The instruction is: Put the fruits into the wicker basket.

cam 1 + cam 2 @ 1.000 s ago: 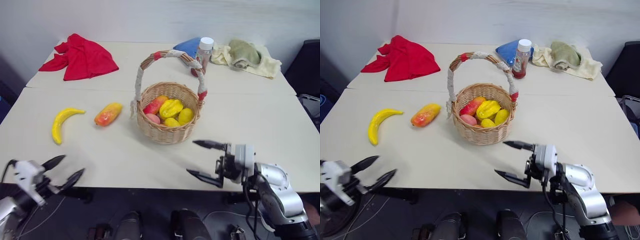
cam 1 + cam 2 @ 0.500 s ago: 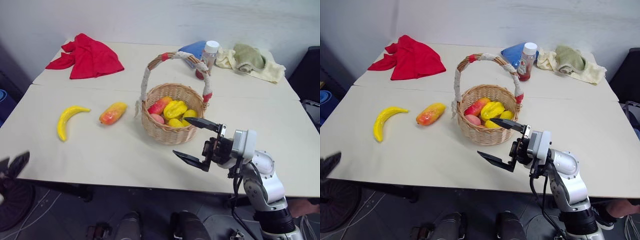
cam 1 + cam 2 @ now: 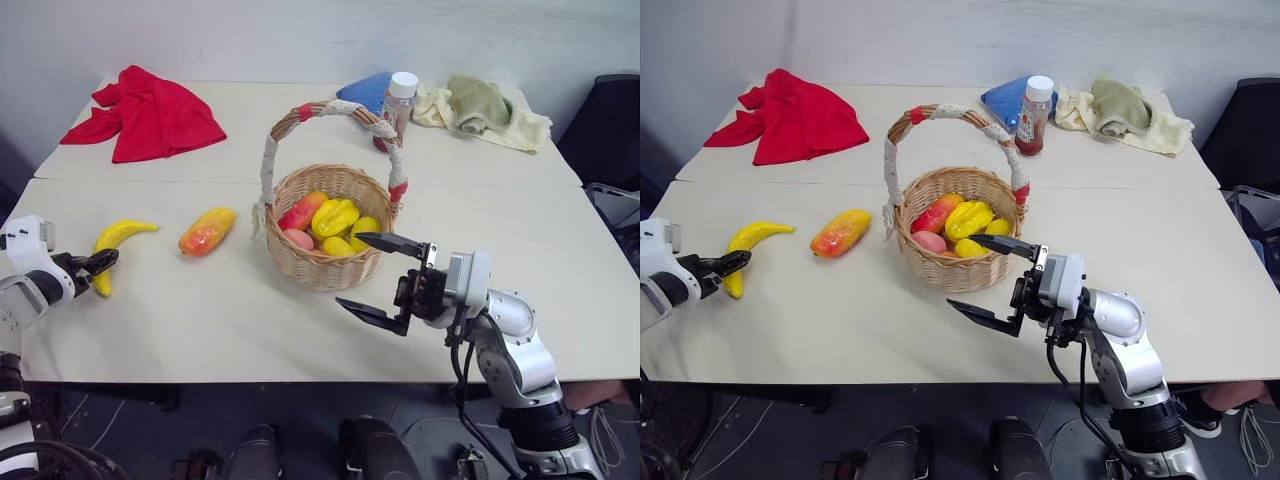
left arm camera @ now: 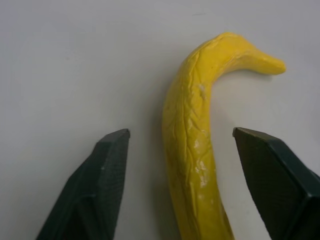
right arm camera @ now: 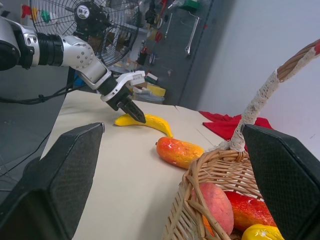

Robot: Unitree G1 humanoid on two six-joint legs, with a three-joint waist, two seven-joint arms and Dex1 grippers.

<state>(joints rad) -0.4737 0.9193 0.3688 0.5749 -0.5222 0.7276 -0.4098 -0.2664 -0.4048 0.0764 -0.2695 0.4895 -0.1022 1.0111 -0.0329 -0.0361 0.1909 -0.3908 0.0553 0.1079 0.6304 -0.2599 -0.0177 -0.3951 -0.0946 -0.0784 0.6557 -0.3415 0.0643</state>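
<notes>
Your left gripper [image 4: 177,165] straddles the curved yellow banana [image 3: 112,244] at its near end; jaws apart either side, not clamped yet, fruit flat on the pale surface [image 3: 220,310]. Approach is low, w/ jaws across the narrow body, prob. so they can pinch it. Oblong orange-red mango-like fruit [image 3: 206,230] lies beside it, untouched. Round tan wicker basket [image 3: 320,262] stands further right, already w/ fruit inside. Right gripper [image 3: 375,274] hangs wide open, empty, just in front of the basket, clear of the handle.
</notes>
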